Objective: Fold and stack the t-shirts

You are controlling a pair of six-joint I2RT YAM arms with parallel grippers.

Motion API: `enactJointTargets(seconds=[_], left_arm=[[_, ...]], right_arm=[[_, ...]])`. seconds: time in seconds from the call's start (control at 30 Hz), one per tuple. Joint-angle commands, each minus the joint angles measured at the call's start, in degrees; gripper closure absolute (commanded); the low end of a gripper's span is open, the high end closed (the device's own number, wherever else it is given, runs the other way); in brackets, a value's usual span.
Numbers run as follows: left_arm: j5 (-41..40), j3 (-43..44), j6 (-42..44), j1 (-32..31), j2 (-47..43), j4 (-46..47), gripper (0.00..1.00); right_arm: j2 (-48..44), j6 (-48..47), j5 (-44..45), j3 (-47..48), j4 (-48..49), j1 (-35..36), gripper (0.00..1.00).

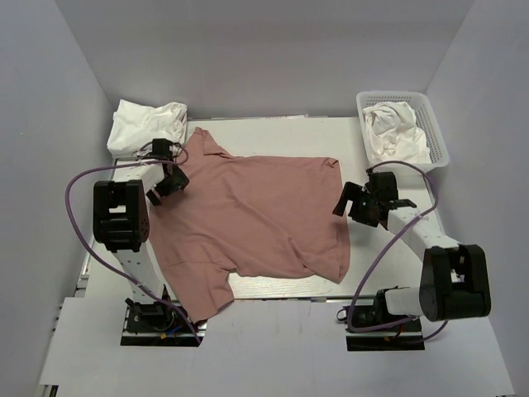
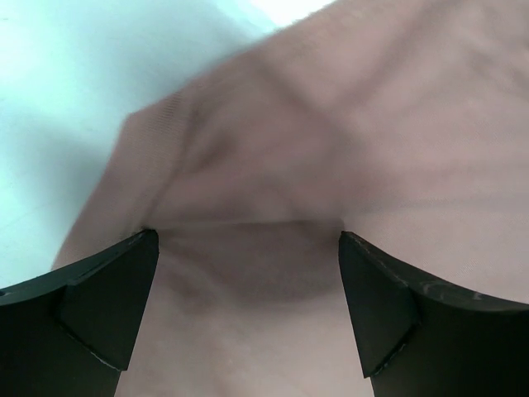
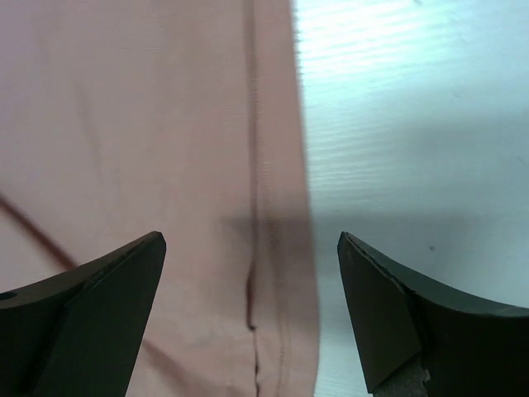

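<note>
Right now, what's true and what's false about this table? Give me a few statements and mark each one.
1. The pink t-shirt lies spread out on the table. True.
2. The right gripper is clamped on the shirt. False: it is open over the shirt's hemmed edge.
3. The white basket is empty. False: it holds crumpled white cloth.
4. A heap of white cloth sits at the table's far left corner. True.
5. The left gripper is open above pink cloth. True.

Top view overhead, whole table (image 1: 281, 128); wrist views close above pink t-shirt (image 1: 256, 215).
</note>
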Motion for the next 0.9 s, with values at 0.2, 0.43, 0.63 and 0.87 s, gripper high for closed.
enactJointTargets(seconds=[0.2, 0.43, 0.63, 0.87], left_arm=[[22.9, -6.0, 7.6, -1.1, -15.5, 12.1, 0.00], [34.0, -20.9, 8.1, -1.1, -20.7, 20.9, 0.00], [33.3, -24.6, 8.6, -1.1, -20.2, 21.5, 0.00], [31.5, -25.1, 8.6, -1.1, -17.7, 21.5, 0.00]], right_arm=[[-4.1, -8.2, -15.7, -2.3, 4.7, 2.8, 0.10], [-3.4, -6.6, -16.9, -5.0, 3.5, 4.2, 0.10], [-3.4, -6.9, -17.7, -7.5, 1.3, 5.1, 0.10], [-2.6, -6.2, -19.8, -10.0, 2.1, 5.6, 0.10]])
